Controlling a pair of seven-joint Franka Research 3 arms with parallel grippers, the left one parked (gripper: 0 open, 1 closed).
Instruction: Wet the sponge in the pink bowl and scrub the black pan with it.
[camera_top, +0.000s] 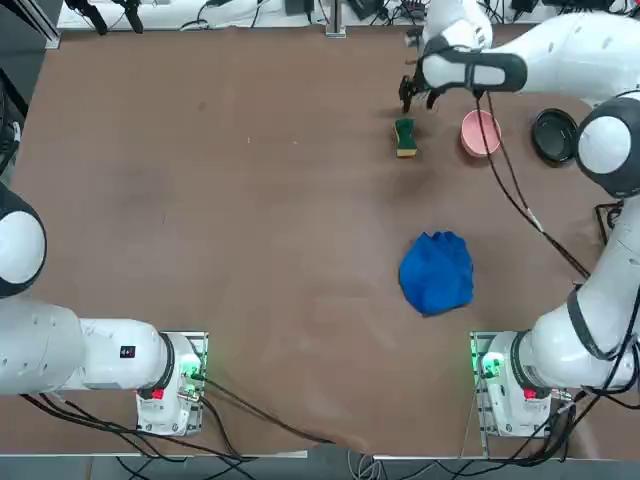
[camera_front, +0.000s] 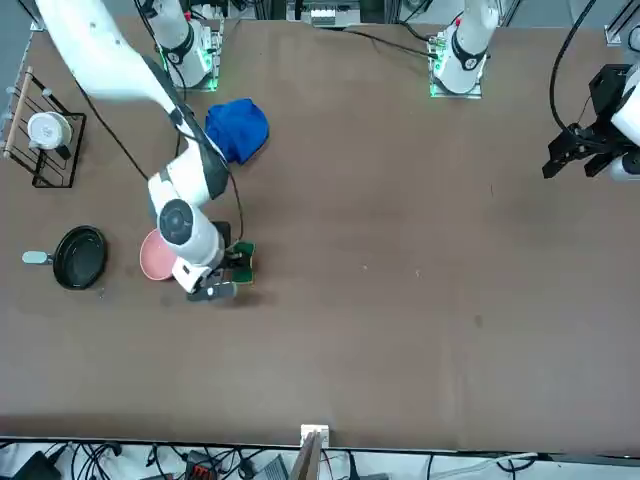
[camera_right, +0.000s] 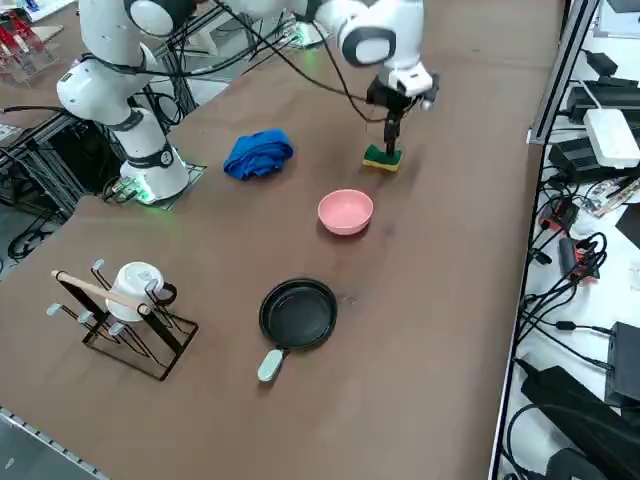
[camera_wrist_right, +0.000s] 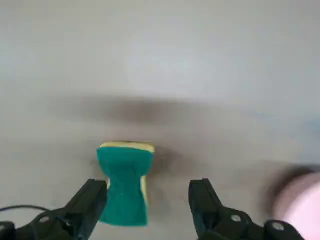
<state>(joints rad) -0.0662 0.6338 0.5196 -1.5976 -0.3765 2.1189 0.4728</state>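
Green over yellow, waisted block: sponge
Smooth pink, round: bowl
Round, black: pan
Right pincer: wide open, above sponge, gripping nothing

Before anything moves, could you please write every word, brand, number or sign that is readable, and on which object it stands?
No text can be read anywhere in these views.
The small dark square on the parked left arm carries a mark too small to read.
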